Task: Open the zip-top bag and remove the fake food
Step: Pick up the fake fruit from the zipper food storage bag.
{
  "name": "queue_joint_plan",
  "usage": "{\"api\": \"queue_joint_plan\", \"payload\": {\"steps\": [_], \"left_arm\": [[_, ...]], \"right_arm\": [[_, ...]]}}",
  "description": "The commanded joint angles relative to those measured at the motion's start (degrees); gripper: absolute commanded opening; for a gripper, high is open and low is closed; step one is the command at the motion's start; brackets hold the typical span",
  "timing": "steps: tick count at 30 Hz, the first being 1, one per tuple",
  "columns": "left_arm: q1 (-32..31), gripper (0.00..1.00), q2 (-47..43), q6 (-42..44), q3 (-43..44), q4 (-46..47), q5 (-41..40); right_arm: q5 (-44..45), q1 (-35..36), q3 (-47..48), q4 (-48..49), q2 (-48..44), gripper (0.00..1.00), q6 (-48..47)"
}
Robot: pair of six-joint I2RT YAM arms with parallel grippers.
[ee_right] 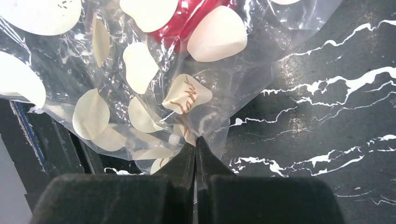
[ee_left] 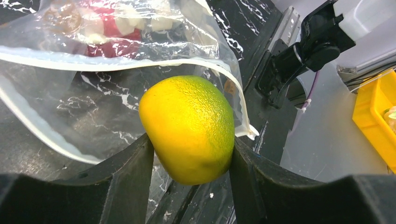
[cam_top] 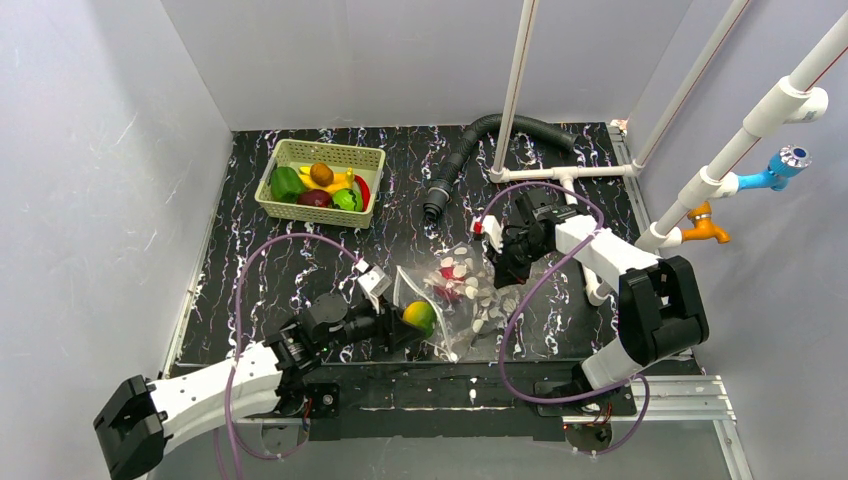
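Partly hidden by white oval spots, a glossy red plastic piece (ee_right: 170,29) lies inside the clear zip-top bag (ee_right: 140,93). Its shape cannot be made out in the right wrist view, and the top edge cuts it off. The left wrist view shows it as a red blur behind crinkled film, beside a brownish piece (ee_left: 60,16) too smeared to name.

The right gripper (ee_right: 196,141) has its fingers pressed together, pinching a gathered corner of the bag over the black marble-patterned table (ee_right: 327,93). The left gripper (ee_left: 190,144) is half spread, clamping a yellow-green plastic citrus fruit (ee_left: 189,126) just outside the bag's open zip edge, whose pale strip curves behind the fruit.

From above, the bag sits between the two grippers near the table's front middle. The pale green lattice basket (cam_top: 300,152) at the far left holds green, yellow, red, orange-brown and dark pieces, which overlap so that their outlines blur. A yellow bin (ee_left: 376,112) is cut off by the left wrist view's right edge.

One oval spot (ee_right: 187,95) bears brown cursive writing, too crumpled to read.
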Motion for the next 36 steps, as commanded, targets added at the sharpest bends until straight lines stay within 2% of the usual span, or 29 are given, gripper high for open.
{"api": "queue_joint_plan", "payload": {"steps": [1,12,25,30,36], "left_arm": [[0.65,0.0,-3.76,2.56,2.13,-7.2,0.97],[3.74,0.0,-8.6,3.14,5.71,-17.27,2.59],[10.67,0.0,-9.67,2.71,11.08,-22.26,9.25],[14.86,0.0,-8.41,3.33,13.78,-25.52,9.16],[22.37,0.0,-3.48,1.25,17.06,-23.37,10.7]], "right_arm": [[-1.57,-0.92,0.11,-0.36,-1.94,0.01,-0.98],[-1.77,-1.89,0.21,-0.44,-2.0,0.01,-0.84],[-1.81,-2.33,0.32,-0.63,-1.69,0.01,-0.79],[-1.81,-2.33,0.36,-0.63,-1.5,0.01,-0.81],[-1.81,-2.31,0.38,-0.72,-1.47,0.01,-0.84]]}}
